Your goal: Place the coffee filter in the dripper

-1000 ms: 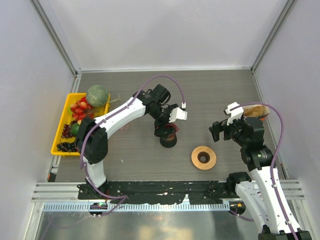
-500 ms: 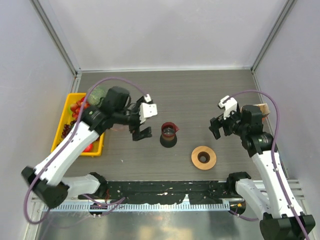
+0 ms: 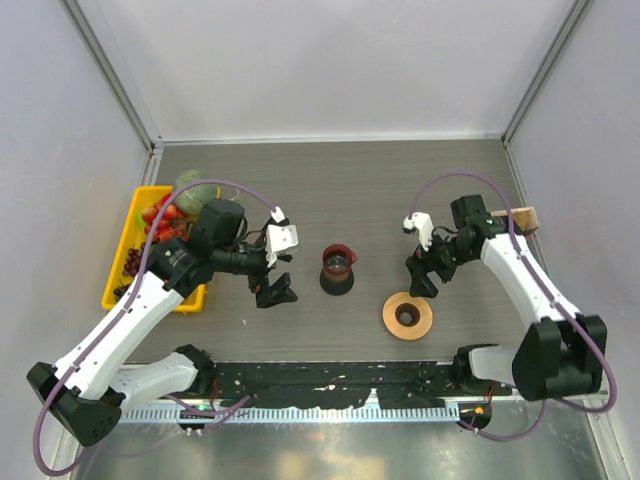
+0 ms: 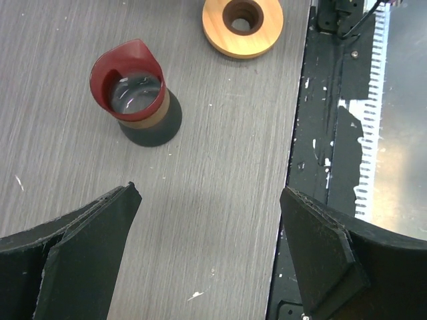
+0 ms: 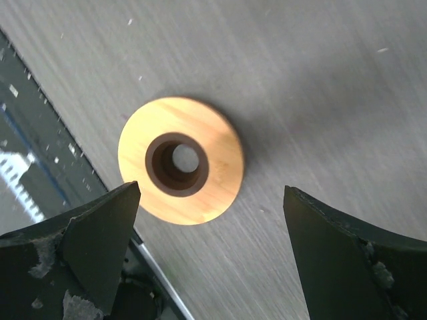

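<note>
The right gripper (image 5: 210,192) hovers close to the dripper (image 5: 181,161), on its far side. Its jaws are spread wide and hold nothing, and in the wrist view the dripper shows between its fingers. The filter (image 3: 526,215) lies well apart from the dripper, far to its right and behind the right arm, partly hidden and untouched. The left gripper (image 4: 208,193), also wide open and empty, hangs left of the dripper, beyond the cup (image 4: 128,90).
</note>
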